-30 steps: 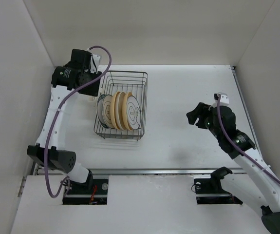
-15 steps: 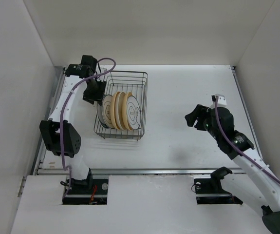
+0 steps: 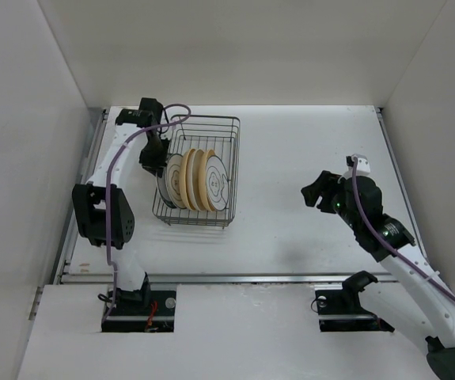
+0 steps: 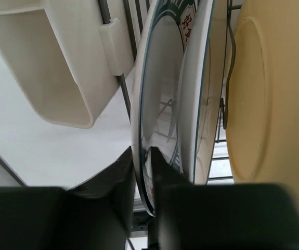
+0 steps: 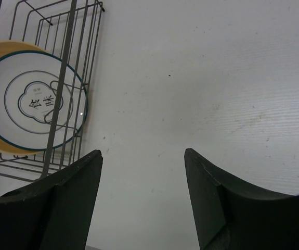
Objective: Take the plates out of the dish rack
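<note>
The dark wire dish rack [image 3: 211, 131] stands at the left of the table and holds several upright plates [image 3: 199, 180], white and yellow-tan. My left gripper [image 3: 157, 154] is at the rack's left end. In the left wrist view the left gripper [image 4: 143, 172] is shut on the rim of the end white plate [image 4: 154, 104], one finger on each face. A second white plate [image 4: 201, 104] and a yellow-tan plate [image 4: 274, 104] stand behind it. My right gripper [image 3: 312, 192] is open and empty over bare table, and it also shows in the right wrist view [image 5: 143, 156].
A cream plastic clip [image 4: 61, 62] hangs on the rack's side just left of the held plate. The right wrist view shows the rack [image 5: 66, 62] with a white plate [image 5: 35, 99] bearing a centre drawing. Walls close in the table on the left, back and right.
My left gripper moved from outside the rack's back left corner down onto the end plate, and now grips its rim. The right arm has barely moved.
</note>
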Robot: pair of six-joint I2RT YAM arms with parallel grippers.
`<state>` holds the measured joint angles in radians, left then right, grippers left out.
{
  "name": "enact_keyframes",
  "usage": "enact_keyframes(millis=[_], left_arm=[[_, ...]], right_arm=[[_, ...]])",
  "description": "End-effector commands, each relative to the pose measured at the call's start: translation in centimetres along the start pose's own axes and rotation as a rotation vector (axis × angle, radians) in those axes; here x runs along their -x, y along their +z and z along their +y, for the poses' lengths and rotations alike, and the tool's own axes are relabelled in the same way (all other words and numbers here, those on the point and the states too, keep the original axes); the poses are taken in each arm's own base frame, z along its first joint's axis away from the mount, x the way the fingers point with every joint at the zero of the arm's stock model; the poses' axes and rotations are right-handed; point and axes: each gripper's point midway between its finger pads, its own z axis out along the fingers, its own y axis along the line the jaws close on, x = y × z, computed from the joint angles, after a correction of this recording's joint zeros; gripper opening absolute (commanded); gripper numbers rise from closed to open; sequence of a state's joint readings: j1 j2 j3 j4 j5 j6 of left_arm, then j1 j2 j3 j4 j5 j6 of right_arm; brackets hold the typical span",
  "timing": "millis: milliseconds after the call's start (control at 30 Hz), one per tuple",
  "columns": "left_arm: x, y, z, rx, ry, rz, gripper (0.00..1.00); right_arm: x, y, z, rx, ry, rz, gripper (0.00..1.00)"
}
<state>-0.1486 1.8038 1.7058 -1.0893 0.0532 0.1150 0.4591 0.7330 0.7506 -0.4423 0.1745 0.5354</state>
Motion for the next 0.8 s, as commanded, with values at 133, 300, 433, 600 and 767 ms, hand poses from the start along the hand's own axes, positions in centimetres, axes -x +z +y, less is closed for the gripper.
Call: enact_keyframes(millis=[133, 300, 433, 600, 767], left_arm=[[1.3, -3.2, 0.1, -0.011, -0.015, -0.072, 0.00], [4.5, -10.3, 1.1, 0.053, -0.040, -0.276, 0.00], [6.3, -15.7, 1.1, 0.094, -0.042, -0.439, 0.00], [7.7, -20.8, 0.6, 0.097, -0.076, -0.639, 0.00], [8.6, -26.1, -2.6, -0.088, -0.052, -0.867, 0.00]], right_arm=[[0.7, -0.4, 1.0, 0.038, 0.016, -0.019, 0.70], [1.2, -0.5, 2.0, 0.069, 0.004, -0.013, 0.70], [2.1, -0.4, 3.9, 0.141, -0.016, -0.006, 0.72], [2.2, 0.1, 6.5, 0.241, -0.048, 0.048, 0.96], [4.1, -0.6, 10.7, 0.428, -0.044, 0.023, 1.00]])
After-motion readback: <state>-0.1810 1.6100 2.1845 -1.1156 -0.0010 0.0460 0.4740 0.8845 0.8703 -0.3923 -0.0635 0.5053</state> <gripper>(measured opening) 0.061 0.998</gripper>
